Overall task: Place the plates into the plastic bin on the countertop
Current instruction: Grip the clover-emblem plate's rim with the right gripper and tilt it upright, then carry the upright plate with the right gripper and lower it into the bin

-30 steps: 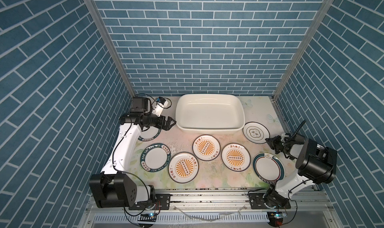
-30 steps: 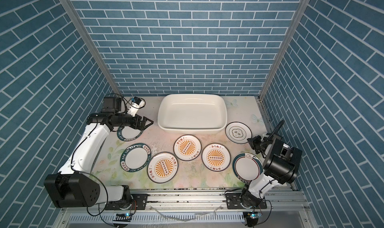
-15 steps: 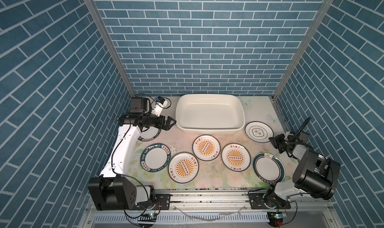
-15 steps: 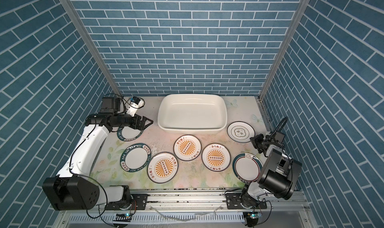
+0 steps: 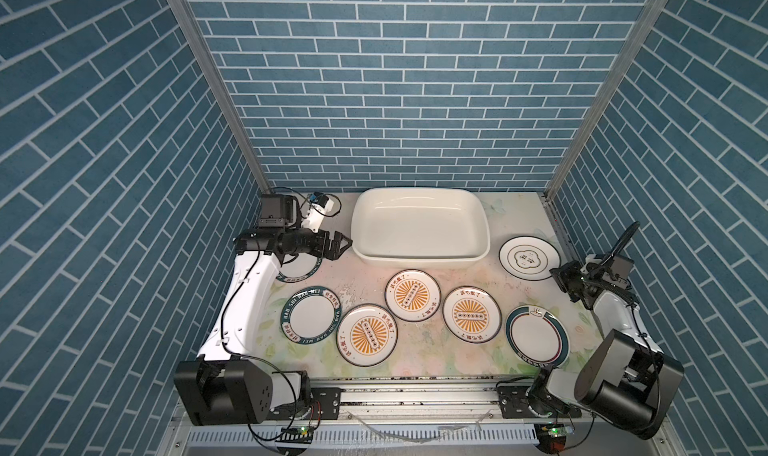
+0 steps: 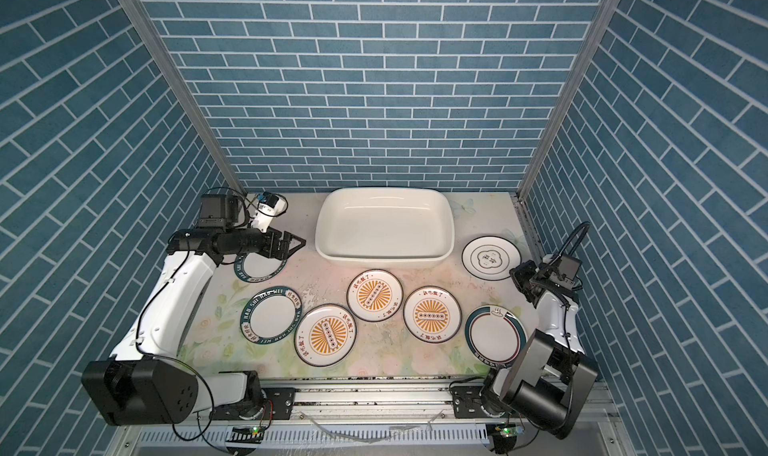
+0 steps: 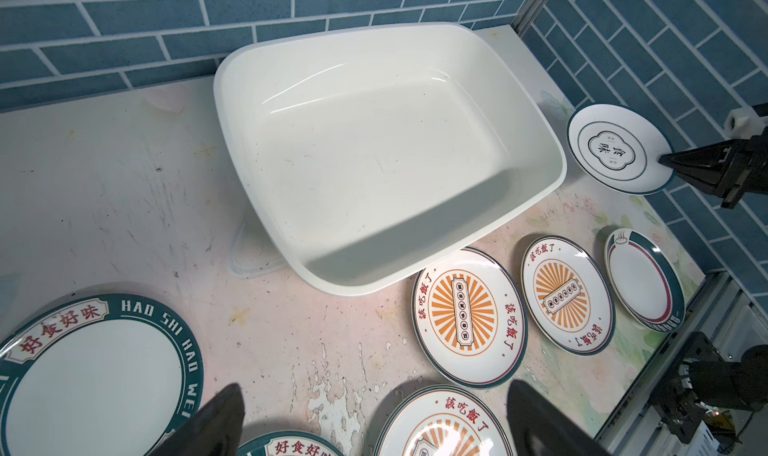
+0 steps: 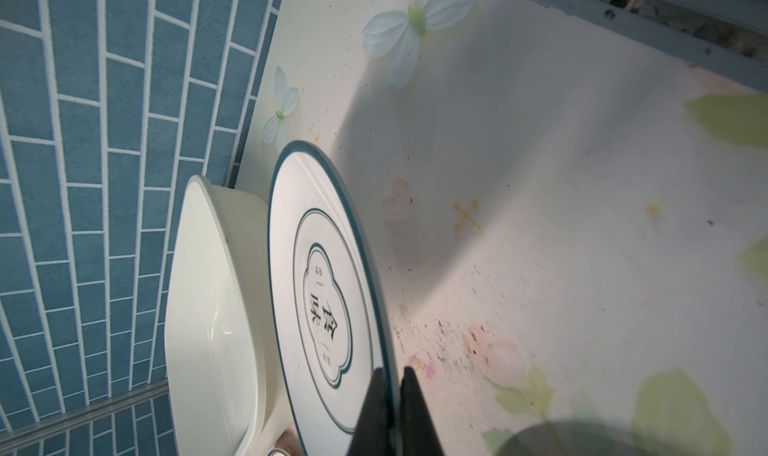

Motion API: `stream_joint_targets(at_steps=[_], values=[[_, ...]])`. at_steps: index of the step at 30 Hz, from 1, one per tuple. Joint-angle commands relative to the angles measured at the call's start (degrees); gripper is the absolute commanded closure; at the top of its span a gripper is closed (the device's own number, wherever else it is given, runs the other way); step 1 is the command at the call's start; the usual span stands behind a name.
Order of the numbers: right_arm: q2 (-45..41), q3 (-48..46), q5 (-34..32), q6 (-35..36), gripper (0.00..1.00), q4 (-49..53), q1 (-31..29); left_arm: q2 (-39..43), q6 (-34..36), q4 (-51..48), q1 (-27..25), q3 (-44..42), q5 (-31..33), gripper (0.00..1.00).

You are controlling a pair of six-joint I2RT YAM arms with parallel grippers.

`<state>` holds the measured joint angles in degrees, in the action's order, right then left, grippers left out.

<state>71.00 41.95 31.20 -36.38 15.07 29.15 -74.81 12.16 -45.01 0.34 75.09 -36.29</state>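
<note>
The white plastic bin (image 5: 417, 229) (image 6: 384, 229) (image 7: 374, 154) stands empty at the back of the floral countertop (image 5: 361, 279). Several plates lie in front of it: three with orange sunbursts (image 5: 367, 335) (image 5: 412, 295) (image 5: 470, 314), a teal lettered one (image 5: 311, 321), a teal-ringed one (image 5: 537, 336), and another teal one (image 5: 297, 273) half hidden under my left arm. My right gripper (image 5: 559, 277) (image 8: 392, 379) is shut on the rim of the thin-ringed plate (image 5: 528, 258) (image 8: 324, 291) right of the bin. My left gripper (image 5: 345, 244) (image 7: 374, 416) hangs open beside the bin's left end, holding nothing.
Blue brick-pattern walls close in the back and both sides, with metal posts (image 5: 557, 175) at the back corners. A metal rail (image 5: 415, 387) runs along the front edge, carrying both arm bases. The held plate is near the right wall.
My right gripper has risen, with only a slight shift sideways, taking the thin-ringed plate with it; the arm's elbow has swung down to the front right. The left arm has barely moved.
</note>
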Motion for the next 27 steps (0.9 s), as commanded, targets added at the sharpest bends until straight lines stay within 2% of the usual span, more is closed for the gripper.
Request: stream_joint_targets(at_steps=[1, 12, 19, 23, 27], values=[[-2.7, 3.0, -1.3, 2.4, 1.0, 3.8, 0.0, 0.6, -0.8, 1.0, -0.4, 1.6, -1.1, 0.0], [-5.0, 8.0, -2.4, 3.4, 1.0, 9.2, 0.1, 0.3, -1.5, 2.0, -0.5, 1.8, -1.3, 0.0], [-4.0, 14.4, -4.3, 2.8, 1.0, 12.4, -0.1, -0.3, -2.0, 3.3, -0.5, 2.0, -1.5, 0.0], [-2.2, 18.2, -4.3, 0.9, 1.0, 12.0, -2.6, -1.0, -3.1, 4.2, -0.5, 2.5, -1.8, 0.0], [0.3, 23.3, -8.8, 0.2, 1.0, 13.2, -9.1, -1.5, -3.8, 4.4, -0.5, 3.5, -2.5, 0.0]])
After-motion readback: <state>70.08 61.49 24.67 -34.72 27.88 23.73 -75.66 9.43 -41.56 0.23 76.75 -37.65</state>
